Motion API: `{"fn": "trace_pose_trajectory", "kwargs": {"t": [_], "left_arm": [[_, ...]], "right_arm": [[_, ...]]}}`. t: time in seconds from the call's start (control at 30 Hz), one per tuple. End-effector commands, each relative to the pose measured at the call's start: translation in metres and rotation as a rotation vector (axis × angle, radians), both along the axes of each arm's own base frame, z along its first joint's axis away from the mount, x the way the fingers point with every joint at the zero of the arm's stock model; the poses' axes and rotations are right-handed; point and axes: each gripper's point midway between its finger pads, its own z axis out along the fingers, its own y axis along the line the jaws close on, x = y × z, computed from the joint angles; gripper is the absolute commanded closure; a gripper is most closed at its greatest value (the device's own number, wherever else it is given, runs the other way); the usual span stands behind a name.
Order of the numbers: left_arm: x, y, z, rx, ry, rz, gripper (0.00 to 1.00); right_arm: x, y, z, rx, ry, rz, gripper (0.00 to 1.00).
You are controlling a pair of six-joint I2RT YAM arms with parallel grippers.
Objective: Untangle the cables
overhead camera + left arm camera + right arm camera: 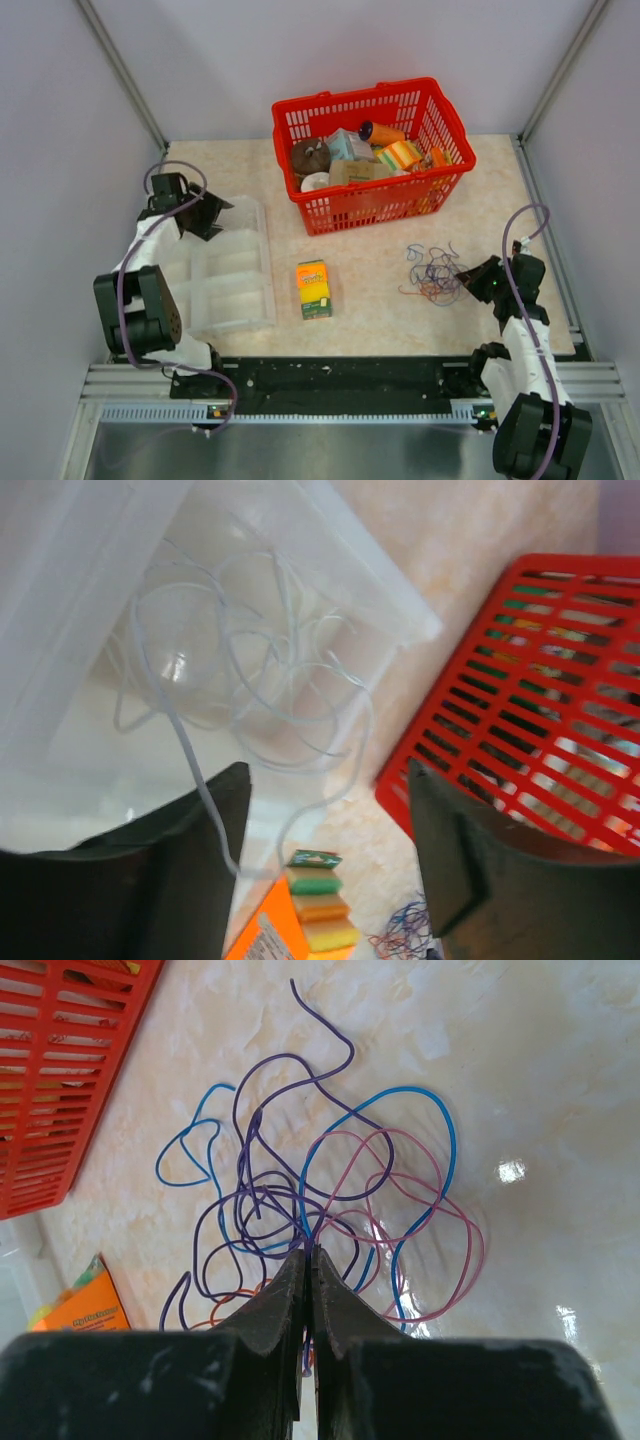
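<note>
Pinching at the near edge of the tangle, the right fingers (308, 1265) are pressed together with no gap. A purple strand runs straight into their seam, so they appear to have hold of one wire of the cables (290, 1210) rather than the whole bunch. That grip makes sense: taking a single strand at the rim lets it be drawn out while the rest lies flat on the bench (520, 1080).

The cables sit on the right half of the bench, on the near side of the red basket (370, 150) and apart from it. Purple, blue, pink and a little orange are looped over one another. The crossings are thickest just ahead of the fingertips, so I judge the untangling to be at an early stage.

The left fingers (205, 215) are spread wide and carry nothing. They hang over the clear tray (240, 290) at the far left, well apart from the tangle, which leaves the right arm room to work. From the left wrist, pale wire loops (250, 670) lie in one compartment of the tray; whether they belong to the job I cannot tell.

An orange and green box (313, 288) stands between tray and tangle, touching neither. A pull away from the bunch looks likeliest to free the strand, though a snag could drag everything along.
</note>
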Motion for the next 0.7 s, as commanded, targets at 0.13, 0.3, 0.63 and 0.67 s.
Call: {"fn": "trace_pose_trajectory", "kwargs": {"t": [0.13, 0.3, 0.63, 0.67], "left_arm": [[-0.044, -0.001, 0.105, 0.156, -0.292, -0.045, 0.02], [-0.071, -0.049, 0.149, 0.156, -0.505, -0.24, 0.19], [-0.188, -0.266, 0.161, 0.149, -0.944, -0.949, 0.36], [-0.193, -0.282, 0.152, 0.165, -0.933, -1.007, 0.34]], "right_arm": [[0.004, 0.005, 0.004, 0.019, -0.036, 0.038, 0.98], [0.004, 0.031, 0.008, 0.004, -0.031, 0.152, 0.98], [-0.04, 0.135, 0.027, 0.172, -0.057, 0.541, 0.95], [-0.042, 0.136, 0.028, 0.177, -0.057, 0.555, 0.95]]}}
